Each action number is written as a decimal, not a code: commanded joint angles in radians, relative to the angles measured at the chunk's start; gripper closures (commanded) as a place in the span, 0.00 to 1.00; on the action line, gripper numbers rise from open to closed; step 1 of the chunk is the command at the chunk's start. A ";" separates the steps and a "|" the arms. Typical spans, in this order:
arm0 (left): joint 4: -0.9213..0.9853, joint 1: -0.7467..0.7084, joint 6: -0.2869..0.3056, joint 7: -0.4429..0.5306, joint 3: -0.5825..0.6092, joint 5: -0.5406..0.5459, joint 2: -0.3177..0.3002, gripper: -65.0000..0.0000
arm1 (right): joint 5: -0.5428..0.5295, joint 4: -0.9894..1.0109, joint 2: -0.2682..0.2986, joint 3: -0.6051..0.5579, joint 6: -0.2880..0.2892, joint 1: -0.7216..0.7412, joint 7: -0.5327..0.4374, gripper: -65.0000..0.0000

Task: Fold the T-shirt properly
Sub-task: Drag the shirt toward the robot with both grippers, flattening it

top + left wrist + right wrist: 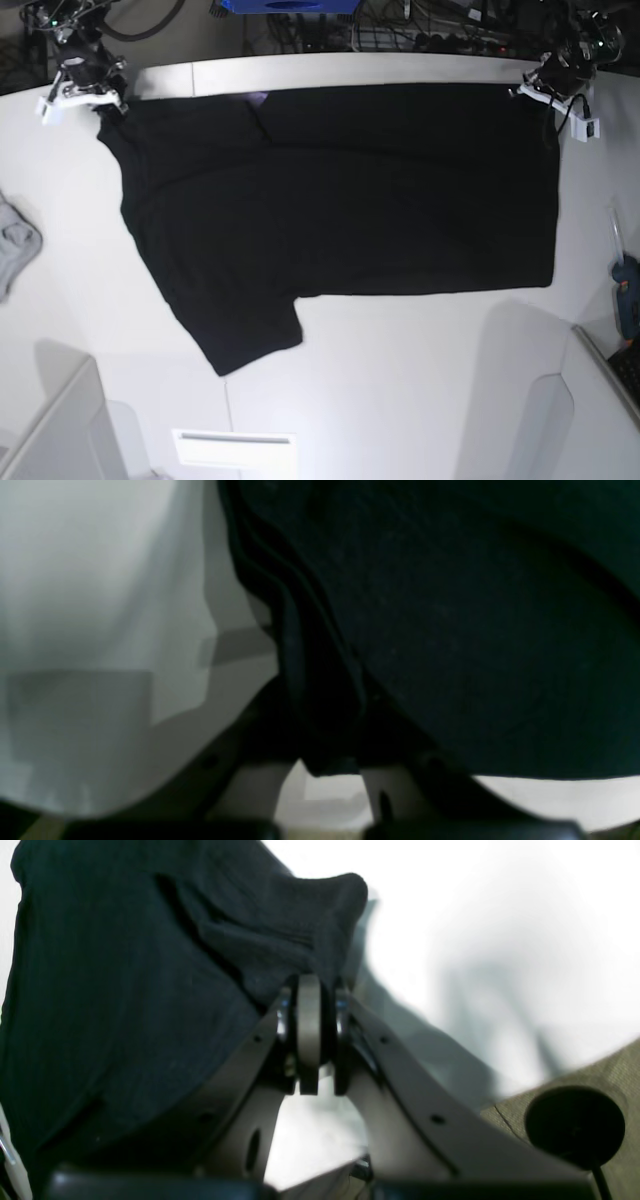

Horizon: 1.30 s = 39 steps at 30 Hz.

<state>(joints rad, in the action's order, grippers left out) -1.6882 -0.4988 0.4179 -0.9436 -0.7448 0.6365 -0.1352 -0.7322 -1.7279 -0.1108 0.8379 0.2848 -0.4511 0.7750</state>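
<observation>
In the left wrist view, the black T-shirt (450,630) is filling the right side, and the left gripper (325,775) at the bottom is pinching its edge tight.

In the right wrist view, the right gripper (312,990) is squeezing a bunched corner of the shirt in the middle.

In the base view, the shirt is lying spread across the white table (400,380), with a small grey cloth (15,245) at the left edge.

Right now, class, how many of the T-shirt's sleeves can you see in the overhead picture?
1. A short sleeve juts from the T-shirt toward the table's near edge. The other sleeve may be hidden, folded under the far-left corner.
</observation>
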 commanded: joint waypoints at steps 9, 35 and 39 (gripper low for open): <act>-0.029 -0.041 -0.004 0.004 -0.012 0.003 -0.010 1.00 | -0.033 -0.059 0.004 -0.001 0.004 -0.071 -0.019 1.00; -0.034 -0.084 -0.004 0.005 -0.015 -0.001 -0.010 1.00 | -0.089 -0.068 0.006 -0.001 0.004 -0.151 -0.018 1.00; -0.036 -0.093 -0.004 0.005 -0.015 0.001 -0.010 1.00 | -0.089 -0.068 0.006 -0.002 0.004 -0.150 -0.018 1.00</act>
<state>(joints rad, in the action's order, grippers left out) -1.7096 -0.5804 0.4168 -0.9314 -0.7521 0.6411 -0.1360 -0.8085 -1.7782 -0.1139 0.8330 0.2844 -0.5934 0.7712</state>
